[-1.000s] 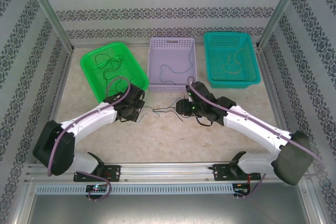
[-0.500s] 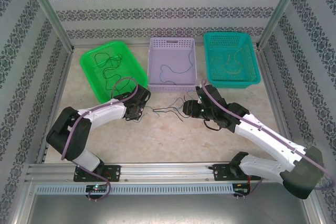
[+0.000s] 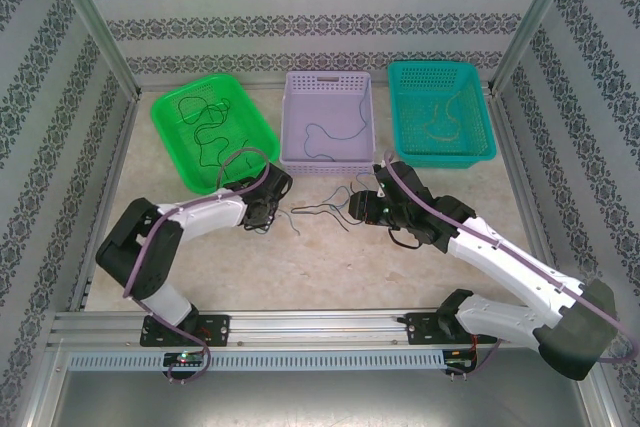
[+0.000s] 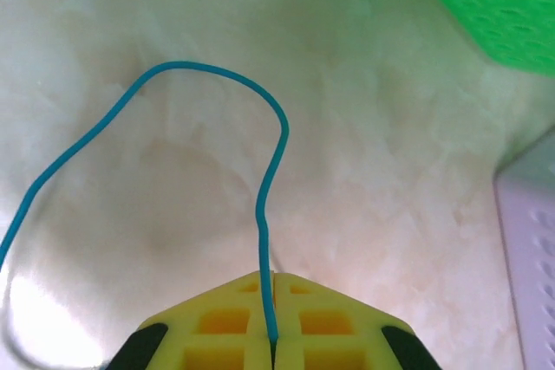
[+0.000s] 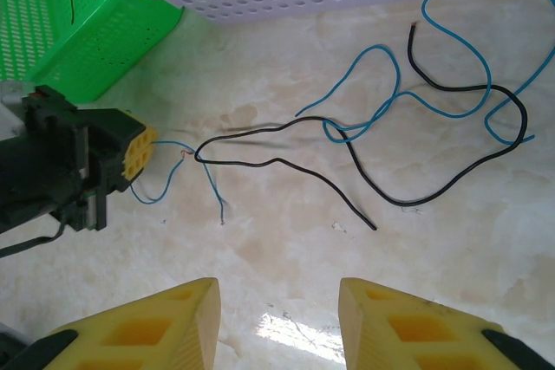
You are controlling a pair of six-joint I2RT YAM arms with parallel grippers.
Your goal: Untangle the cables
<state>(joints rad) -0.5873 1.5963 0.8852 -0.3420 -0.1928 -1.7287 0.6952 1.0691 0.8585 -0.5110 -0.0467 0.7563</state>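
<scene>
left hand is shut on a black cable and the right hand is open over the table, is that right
Not quite: the left wrist view shows the left hand shut on a blue cable, not a black one. The right hand is indeed open over the table.

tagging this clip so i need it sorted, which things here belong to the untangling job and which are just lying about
Part of the job:
blue cable, pinched in the shut left hand
black cable and loose blue cable, crossed over each other on the table
right hand, open, facing them

Just lying about:
green basket
purple basket
teal basket
</scene>
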